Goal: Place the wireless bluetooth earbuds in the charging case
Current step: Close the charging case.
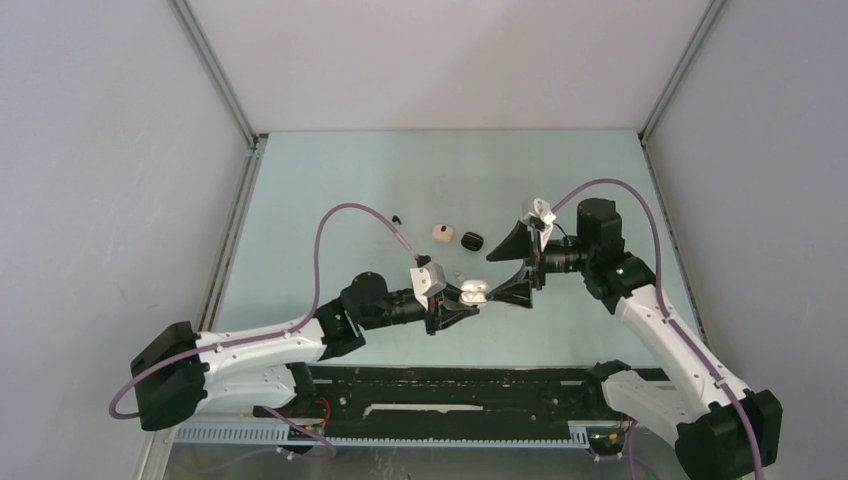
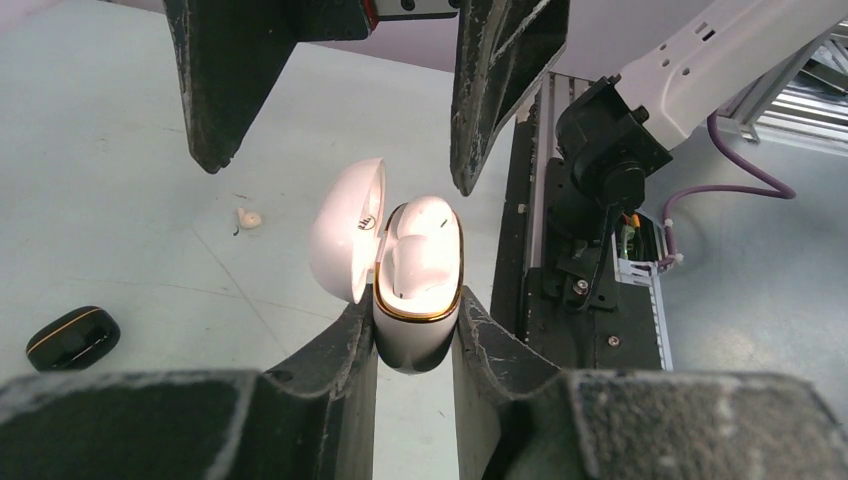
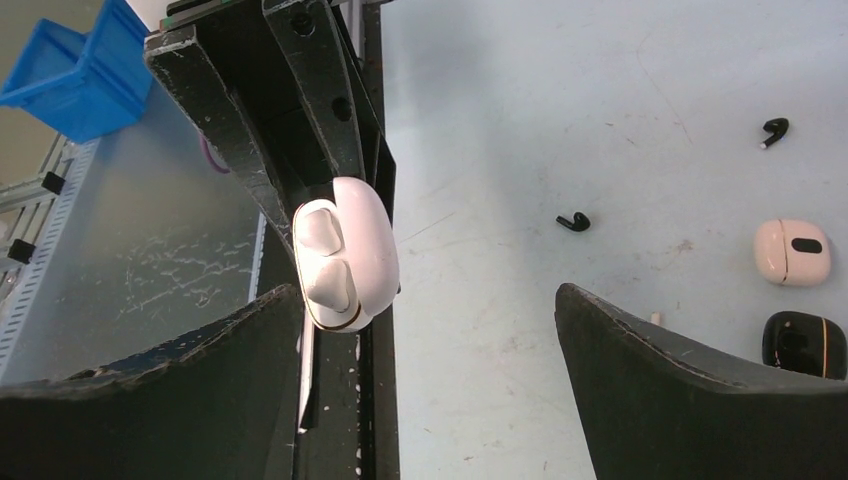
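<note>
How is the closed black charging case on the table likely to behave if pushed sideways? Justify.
The black charging case looks hard and glossy, so it probably stays rigid but could slip in a grip. Its low, rounded pebble shape suggests it would slide or spin on the table rather than tip.

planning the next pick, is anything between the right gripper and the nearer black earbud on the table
Nothing visible does. That black earbud lies alone on bare table ahead of the open right gripper; the pink case and black case sit off to one side.

White gold-rimmed charging case [image 2: 417,342], pale-green table [image 1: 350,180]
</note>
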